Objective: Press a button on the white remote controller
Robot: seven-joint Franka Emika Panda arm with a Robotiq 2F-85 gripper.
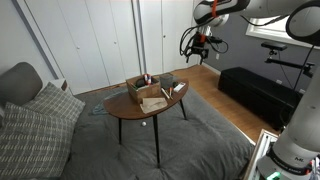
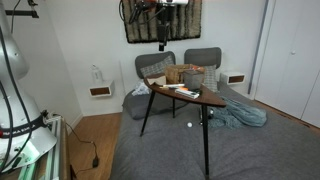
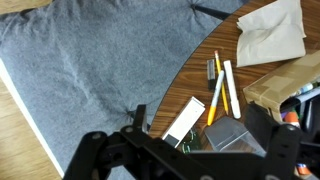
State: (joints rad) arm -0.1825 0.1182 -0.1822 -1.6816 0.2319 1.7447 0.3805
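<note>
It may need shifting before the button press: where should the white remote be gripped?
Take the white remote across its narrow width at mid-length, coming straight down. It lies flat by the table edge, and a dark green object lies against one long side.

A table (image 3: pixel 205 45) stands on a bed (image 3: pixel 90 70). In an exterior view the bed's cushions (image 1: pixel 45 125) sit to one side of it. Two cushions (image 2: pixel 155 68) stand behind it in an exterior view. In the wrist view a remote (image 3: pixel 185 120) lies on the tabletop close to the edge, next to the bed. A pencil and some pens and markers lie side by side just inward of the remote. A box (image 3: pixel 285 85) sits beyond them, and a napkin (image 3: pixel 270 35) lies farther along the tabletop from the box. The gripper (image 1: pixel 197 45) hangs well above the table, near its end.
</note>
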